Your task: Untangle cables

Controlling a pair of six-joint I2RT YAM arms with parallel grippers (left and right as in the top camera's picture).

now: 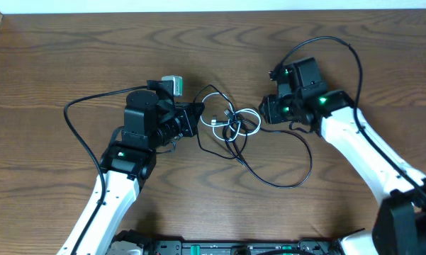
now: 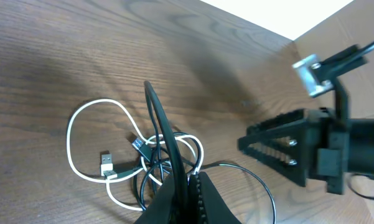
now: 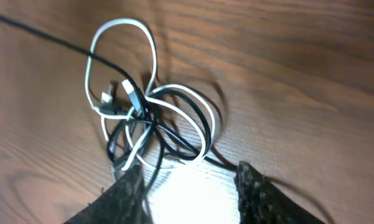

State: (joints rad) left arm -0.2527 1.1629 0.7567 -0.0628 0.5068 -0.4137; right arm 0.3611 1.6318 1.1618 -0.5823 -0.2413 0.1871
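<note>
My left pincer (image 2: pixel 187 179) is squeezed together on a black cable (image 2: pixel 158 124), which rises straight out from its tips. The rest of the cables (image 3: pixel 152 121) lie in a knot of black and white loops on the table (image 1: pixel 57 57), just ahead of my right pincer (image 3: pixel 187 183). Its fingers stand apart with nothing between them, and the tangle lies between both pincers

Tangled cables (image 3: pixel 152 121) on table (image 3: pixel 299 74), hand (image 3: pixel 190 175) fingers apart
</note>
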